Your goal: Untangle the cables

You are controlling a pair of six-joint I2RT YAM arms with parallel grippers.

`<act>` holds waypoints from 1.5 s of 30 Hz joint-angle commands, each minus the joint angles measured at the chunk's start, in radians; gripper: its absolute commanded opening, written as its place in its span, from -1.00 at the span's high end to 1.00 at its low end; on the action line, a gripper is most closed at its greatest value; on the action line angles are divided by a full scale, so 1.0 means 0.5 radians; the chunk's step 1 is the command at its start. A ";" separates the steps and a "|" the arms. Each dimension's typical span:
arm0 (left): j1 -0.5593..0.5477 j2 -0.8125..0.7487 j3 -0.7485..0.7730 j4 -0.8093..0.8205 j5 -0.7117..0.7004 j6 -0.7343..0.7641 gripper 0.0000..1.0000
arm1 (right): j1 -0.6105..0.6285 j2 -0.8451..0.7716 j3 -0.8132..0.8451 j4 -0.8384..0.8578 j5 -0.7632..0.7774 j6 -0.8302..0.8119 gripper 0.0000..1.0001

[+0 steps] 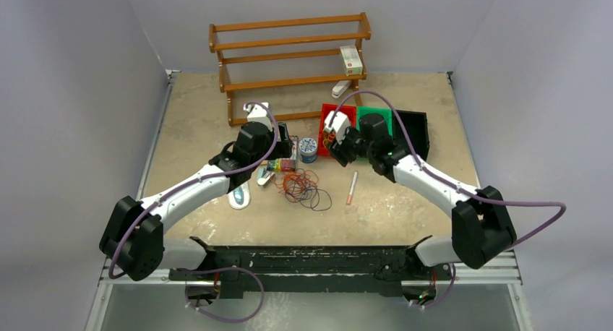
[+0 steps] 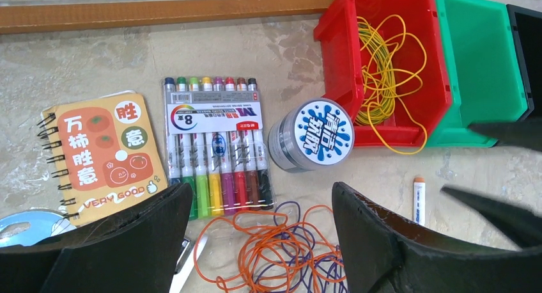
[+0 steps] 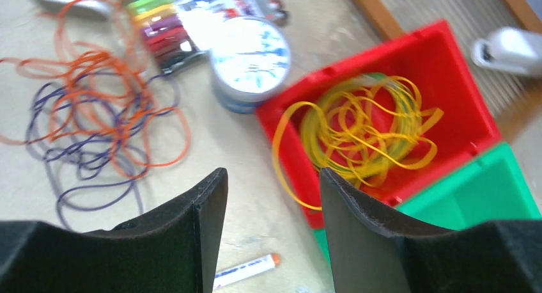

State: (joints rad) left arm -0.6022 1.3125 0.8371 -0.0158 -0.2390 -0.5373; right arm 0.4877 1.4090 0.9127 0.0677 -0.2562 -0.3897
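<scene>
Cables (image 1: 305, 187) are half sorted imo: yellow loops (image 3: 358, 126) in the red bin (image 3: 450, 66), orange and purple ones (image 2: 275, 254) tangled on the table (image 1: 405, 219), left gripper (image 2: 262, 197) open and right gripper (image 3: 271, 174) partly open and closing, both empty, so I'd pinch one outer orange strand and lift slowly.

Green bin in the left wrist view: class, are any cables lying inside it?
No, the green bin shows only bare walls and floor; the yellow cables lie in the red bin beside it.
</scene>
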 commanded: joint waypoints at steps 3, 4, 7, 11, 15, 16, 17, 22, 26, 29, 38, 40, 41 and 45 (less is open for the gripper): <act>0.014 -0.074 0.049 0.047 0.016 0.016 -0.59 | 0.098 -0.039 -0.064 0.124 -0.217 -0.297 -0.14; 0.014 -0.075 0.048 0.044 0.015 0.017 -0.59 | 0.102 -0.009 -0.055 0.107 -0.203 -0.304 -0.14; 0.014 -0.081 0.042 0.042 0.015 0.016 -0.59 | 0.115 0.098 -0.018 0.064 -0.096 -0.337 -0.13; 0.014 -0.090 0.034 0.044 0.008 0.015 -0.59 | 0.114 0.229 0.049 -0.015 0.000 -0.376 -0.10; 0.014 -0.092 0.031 0.038 0.000 0.020 -0.59 | 0.116 0.299 0.075 0.000 0.107 -0.378 -0.05; 0.014 -0.093 0.031 0.038 -0.001 0.019 -0.59 | 0.115 0.308 0.079 0.009 0.151 -0.381 -0.03; 0.014 -0.091 0.029 0.038 -0.001 0.019 -0.59 | 0.114 0.316 0.082 0.028 0.198 -0.380 0.00; 0.016 -0.085 0.032 0.041 -0.008 0.022 -0.59 | 0.115 0.339 0.084 0.085 0.334 -0.383 0.23; 0.015 -0.085 0.034 0.041 -0.010 0.025 -0.59 | 0.117 0.379 0.093 0.072 0.380 -0.379 0.49; 0.014 -0.084 0.030 0.041 -0.017 0.022 -0.59 | 0.116 0.402 0.095 0.069 0.371 -0.341 0.66; 0.014 -0.084 0.031 0.035 -0.024 0.023 -0.59 | 0.106 0.419 0.225 0.116 0.348 -0.239 0.94; 0.014 -0.090 0.031 0.032 -0.025 0.022 -0.59 | 0.092 0.447 0.276 0.103 0.349 -0.204 0.96; 0.014 -0.091 0.031 0.032 -0.028 0.024 -0.59 | 0.080 0.462 0.306 0.096 0.340 -0.182 0.97; 0.014 -0.092 0.029 0.031 -0.028 0.026 -0.59 | 0.019 0.535 0.432 0.071 0.268 -0.080 1.00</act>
State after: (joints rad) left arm -0.6022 1.2984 0.8371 -0.0254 -0.2398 -0.5362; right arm 0.5282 1.6516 1.0443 0.0841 -0.0959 -0.4961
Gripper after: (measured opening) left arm 0.796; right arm 0.008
